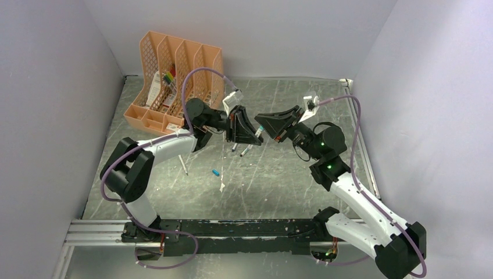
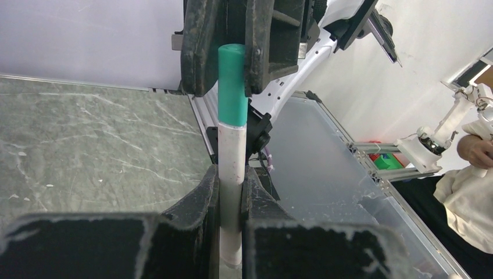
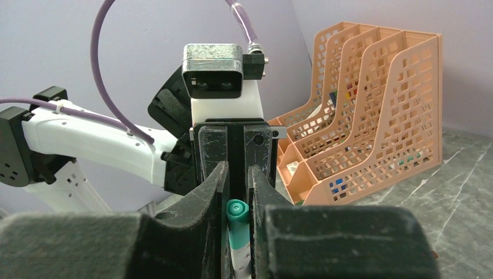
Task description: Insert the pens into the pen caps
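My left gripper (image 2: 231, 181) is shut on a white-grey pen (image 2: 231, 157), held upright between its pads. A teal cap (image 2: 232, 81) sits on the pen's far end. My right gripper (image 3: 238, 192) faces the left one and is shut on that teal cap (image 3: 237, 213), with the pen barrel (image 3: 239, 254) below it. In the top view the two grippers, left (image 1: 251, 135) and right (image 1: 263, 124), meet tip to tip above the middle of the table. A loose white pen (image 1: 184, 164) and a small teal cap (image 1: 215, 172) lie on the table.
An orange file organiser (image 1: 152, 110) holding bright markers (image 1: 168, 75) stands at the back left. Two short dark-tipped pieces (image 1: 245, 151) lie under the grippers, and a small white piece (image 1: 222, 186) lies nearer the front. Grey walls close in both sides.
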`<state>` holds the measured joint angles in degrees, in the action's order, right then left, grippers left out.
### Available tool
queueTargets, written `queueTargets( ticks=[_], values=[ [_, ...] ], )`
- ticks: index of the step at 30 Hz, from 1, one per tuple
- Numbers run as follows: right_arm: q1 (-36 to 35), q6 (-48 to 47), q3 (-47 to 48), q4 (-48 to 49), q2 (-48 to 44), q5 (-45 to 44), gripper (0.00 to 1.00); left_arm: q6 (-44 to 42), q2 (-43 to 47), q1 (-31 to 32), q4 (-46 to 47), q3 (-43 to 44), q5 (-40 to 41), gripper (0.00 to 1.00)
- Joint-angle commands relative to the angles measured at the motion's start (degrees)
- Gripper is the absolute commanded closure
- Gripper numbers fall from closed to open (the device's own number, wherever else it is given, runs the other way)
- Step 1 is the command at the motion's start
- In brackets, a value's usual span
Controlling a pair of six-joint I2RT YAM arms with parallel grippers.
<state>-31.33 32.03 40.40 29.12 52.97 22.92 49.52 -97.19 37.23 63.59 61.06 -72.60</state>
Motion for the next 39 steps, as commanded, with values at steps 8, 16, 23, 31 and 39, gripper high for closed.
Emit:
queueTargets(
  ticks=[8,16,23,31,39],
  values=[
    [-5.83,3.42,-7.29,-17.79,3.20,-0.01,1.00,-11.56,4.77,-0.08,-5.35,6.56,19.09,0.93],
    [-9.64,6.22,-8.42,-18.86,4.14,-8.29,1.00,-15.44,6.99,-0.30,-8.28,4.74,23.63,0.93],
    [-12.19,7.08,-9.01,-19.84,4.88,-9.98,1.00,-14.65,6.76,-1.35,-6.89,5.81,22.71,0.93],
    [-13.10,4.57,-11.51,-17.60,4.82,-4.32,1.00,0.27,3.82,-5.67,8.78,7.39,16.48,0.93],
    [-14.79,2.92,-10.11,-19.42,7.32,-4.34,1.00,-5.07,6.05,-5.87,0.54,8.36,18.07,0.93]
  ],
)
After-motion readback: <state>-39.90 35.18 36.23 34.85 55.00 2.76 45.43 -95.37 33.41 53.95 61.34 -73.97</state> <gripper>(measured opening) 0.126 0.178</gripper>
